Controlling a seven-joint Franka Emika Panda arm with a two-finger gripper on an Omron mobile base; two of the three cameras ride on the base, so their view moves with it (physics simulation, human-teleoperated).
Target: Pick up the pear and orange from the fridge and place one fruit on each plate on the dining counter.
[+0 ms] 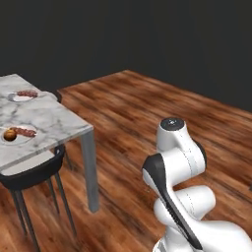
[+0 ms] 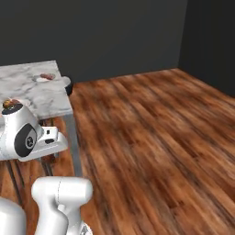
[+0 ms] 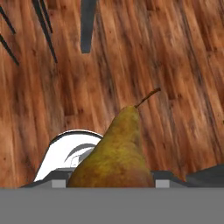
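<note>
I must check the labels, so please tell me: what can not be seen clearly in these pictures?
- Gripper fingertips: hand view, hidden behind the pear.
- Near plate: right base view, partly covered by the arm.
- Dining counter: left base view, cut by the left edge.
- Far plate: right base view, too small to read its contents.

The arm point(image 1: 179, 162) is folded low, jaws clamped on the pear point(image 3: 114, 153).

The pear point(image 3: 116, 153), yellow-brown with a thin curved stem, stands stem-up in the hand view over wooden floor. The orange point(image 1: 10, 134) sits on the near plate point(image 1: 29, 136) beside a skewer (the far plate point(image 1: 18, 98) apparently holds only its skewer) on the marble dining counter point(image 1: 49, 120).
</note>
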